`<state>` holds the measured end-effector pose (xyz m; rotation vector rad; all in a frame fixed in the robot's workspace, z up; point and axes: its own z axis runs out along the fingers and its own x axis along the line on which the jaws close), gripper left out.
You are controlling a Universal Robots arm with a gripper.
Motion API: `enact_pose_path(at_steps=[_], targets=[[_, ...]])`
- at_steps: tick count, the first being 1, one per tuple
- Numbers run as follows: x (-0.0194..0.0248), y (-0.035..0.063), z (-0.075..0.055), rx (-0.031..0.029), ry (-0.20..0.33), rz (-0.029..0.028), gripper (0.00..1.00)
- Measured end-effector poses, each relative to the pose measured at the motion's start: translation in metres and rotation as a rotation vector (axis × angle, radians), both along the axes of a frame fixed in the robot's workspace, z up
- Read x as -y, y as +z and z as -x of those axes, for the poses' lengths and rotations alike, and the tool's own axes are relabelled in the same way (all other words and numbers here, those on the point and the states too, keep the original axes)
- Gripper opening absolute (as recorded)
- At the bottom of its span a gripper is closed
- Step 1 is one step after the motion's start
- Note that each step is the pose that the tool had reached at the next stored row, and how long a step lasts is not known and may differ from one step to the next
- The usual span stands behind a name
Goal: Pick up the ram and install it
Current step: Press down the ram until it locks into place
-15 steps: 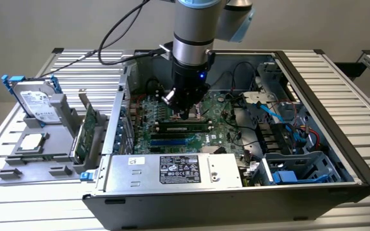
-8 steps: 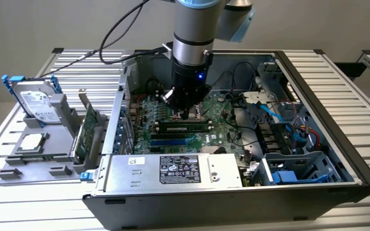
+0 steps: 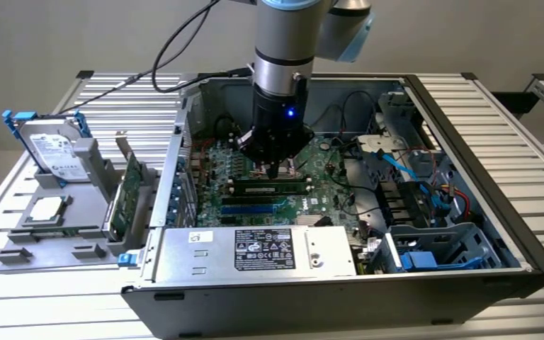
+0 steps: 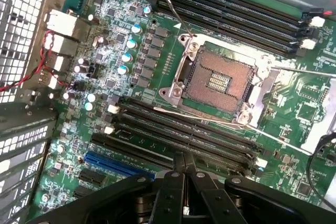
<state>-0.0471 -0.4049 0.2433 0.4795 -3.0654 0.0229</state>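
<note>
Green ram [image 3: 270, 187] sat seated just below the gripper [image 4: 184, 167], whose fingers were pressed together and empty; any skew could have left an end unlatched.

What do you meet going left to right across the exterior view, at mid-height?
Hard drive → green expansion card → gripper over the motherboard → blue drive cage.

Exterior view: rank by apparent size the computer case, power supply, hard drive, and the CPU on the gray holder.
1. computer case
2. power supply
3. hard drive
4. CPU
As seen only; each sits at a different distance from the camera.
</note>
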Motion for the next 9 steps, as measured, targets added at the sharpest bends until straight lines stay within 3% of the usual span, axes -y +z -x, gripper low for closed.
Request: enact_pose_path(at_steps=[4, 9], targets=[[0.0000, -0.0004, 0.0000, 0.0052, -0.094, 0.0001, 0.11], [0.0000, -0.0006, 0.0000, 0.0086, -0.158, 0.0002, 0.11]])
